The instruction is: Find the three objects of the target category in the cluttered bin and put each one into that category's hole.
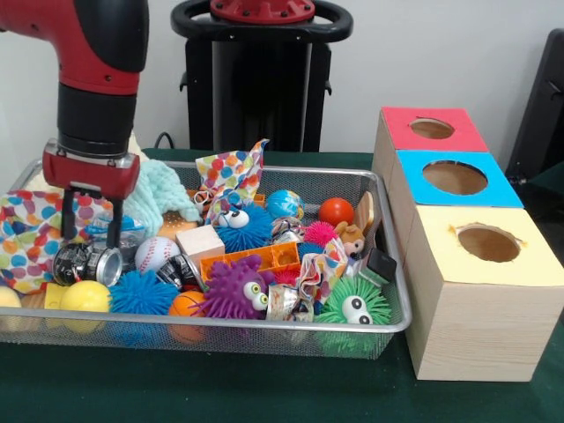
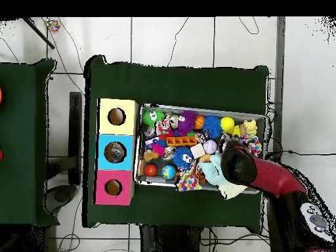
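At the near edge of the front view, the cluttered bin [image 1: 401,322] of silver wire mesh is seen resting on the green cloth, filling the picture from 9 o'clock across to well past the middle. Along its near rim, a yellow ball [image 1: 85,296], a blue spiky ball [image 1: 143,292], a purple spiky toy with eyes [image 1: 234,287] and a green spiky toy with eyes [image 1: 353,305] are ranged side by side. Just behind them, a baseball [image 1: 157,253] and a shiny metal can [image 1: 85,263] are found. The gripper [image 1: 91,236] is lowered over the can at 9 o'clock; its two thin fingers are held fully open, nothing gripped between them. Farther back, an orange ball [image 1: 336,211] and a globe ball [image 1: 285,204] lie near the far rim. At 3 o'clock, beside the bin, three wooden boxes are lined up: yellow-topped [image 1: 515,264] nearest, blue-topped [image 1: 410,176] next, red-topped [image 1: 397,128] farthest.
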Controlling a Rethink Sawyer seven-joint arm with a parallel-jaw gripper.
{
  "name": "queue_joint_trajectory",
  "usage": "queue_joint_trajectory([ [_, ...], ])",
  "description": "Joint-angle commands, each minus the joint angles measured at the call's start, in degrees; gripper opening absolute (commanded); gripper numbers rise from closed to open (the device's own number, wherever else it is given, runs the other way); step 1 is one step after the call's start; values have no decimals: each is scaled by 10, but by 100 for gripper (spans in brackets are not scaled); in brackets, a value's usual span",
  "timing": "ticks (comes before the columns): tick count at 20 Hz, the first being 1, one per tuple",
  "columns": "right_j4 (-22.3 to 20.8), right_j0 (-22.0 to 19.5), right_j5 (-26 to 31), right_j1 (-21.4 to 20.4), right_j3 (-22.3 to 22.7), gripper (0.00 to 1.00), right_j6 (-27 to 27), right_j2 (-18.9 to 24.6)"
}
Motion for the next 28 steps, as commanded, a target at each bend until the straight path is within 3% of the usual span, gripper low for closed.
queue_joint_trajectory([
  [1,-2,34,-46,24,32,100,111,-7],
  [6,3,39,-75,42,36,100,118,-7],
  [12,14,16,-89,71,28,100,122,2],
  [23,237,58,-43,60,91,100,284,-107],
  [28,307,85,-49,59,119,100,326,-137],
])
